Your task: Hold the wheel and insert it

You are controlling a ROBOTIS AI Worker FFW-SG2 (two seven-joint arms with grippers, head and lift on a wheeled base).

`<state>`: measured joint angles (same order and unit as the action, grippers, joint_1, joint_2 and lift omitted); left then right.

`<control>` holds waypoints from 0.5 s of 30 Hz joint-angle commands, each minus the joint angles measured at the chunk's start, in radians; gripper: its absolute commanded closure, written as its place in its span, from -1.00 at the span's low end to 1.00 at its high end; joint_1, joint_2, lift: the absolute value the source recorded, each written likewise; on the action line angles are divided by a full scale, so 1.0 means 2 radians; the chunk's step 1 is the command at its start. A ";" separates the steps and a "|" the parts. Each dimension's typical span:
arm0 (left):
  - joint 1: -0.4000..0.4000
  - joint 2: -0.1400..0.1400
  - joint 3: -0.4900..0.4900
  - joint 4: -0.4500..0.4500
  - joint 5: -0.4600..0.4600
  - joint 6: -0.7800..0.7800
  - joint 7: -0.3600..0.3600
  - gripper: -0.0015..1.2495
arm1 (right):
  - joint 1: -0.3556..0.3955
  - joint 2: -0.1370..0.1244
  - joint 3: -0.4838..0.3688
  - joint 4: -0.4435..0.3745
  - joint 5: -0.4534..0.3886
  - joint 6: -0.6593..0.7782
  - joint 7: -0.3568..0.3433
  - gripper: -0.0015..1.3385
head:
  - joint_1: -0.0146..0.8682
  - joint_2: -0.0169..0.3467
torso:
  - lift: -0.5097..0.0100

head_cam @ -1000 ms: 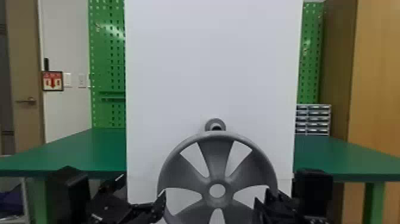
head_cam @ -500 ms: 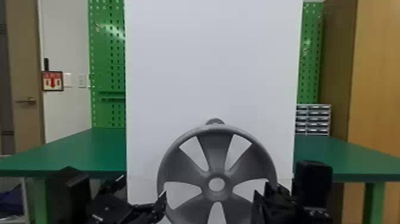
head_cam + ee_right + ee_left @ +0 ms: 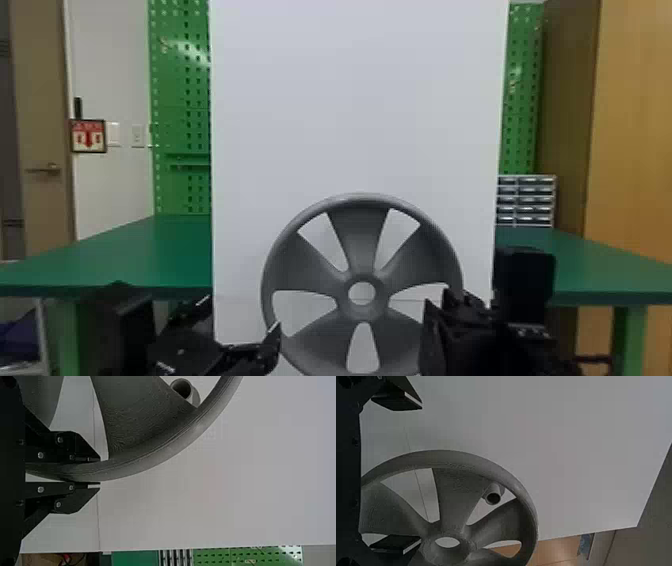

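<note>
Wheel (image 3: pixel 357 245) upright in front of white board (image 3: pixel 360 100); your right hand (image 3: pixel 100 472) grips rim, left hand (image 3: pixel 420 473) wide. Peg (image 3: pixel 500 490) looks higher than hub (image 3: pixel 381 295): raise wheel, keep square, centre bore, then push gently.

- Left arm (image 3: pixel 125 320): enters from the bottom edge of the head view, on the left side.
- Left gripper (image 3: pixel 241 315): held low, its two flat black fingers (image 3: pixel 397 403) spread wide apart.
- Right arm (image 3: pixel 525 290): enters low on the right side of the head view.
- Right gripper (image 3: pixel 437 299): fingers (image 3: pixel 75 496) nearly parallel, drawn in to a narrow gap.
- Right wrist: seems roughly level, though black overlaps black there.
</note>
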<state>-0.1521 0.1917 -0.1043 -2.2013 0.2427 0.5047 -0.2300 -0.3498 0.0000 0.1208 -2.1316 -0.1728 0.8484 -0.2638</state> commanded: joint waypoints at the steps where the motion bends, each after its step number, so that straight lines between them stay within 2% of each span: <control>1: 0.000 0.000 0.000 0.000 0.000 0.000 0.000 -0.84 | -0.010 0.000 0.000 -0.003 -0.001 0.014 0.000 0.76 | -0.75 -0.82 | -0.74; 15: 0.001 0.000 -0.001 0.000 0.000 0.000 0.001 -0.84 | -0.033 0.000 -0.001 -0.006 -0.003 0.037 0.000 0.76 | -0.75 -0.82 | -0.74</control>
<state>-0.1505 0.1917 -0.1058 -2.2013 0.2424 0.5047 -0.2284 -0.4014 0.0000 0.1199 -2.1430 -0.1786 0.9106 -0.2638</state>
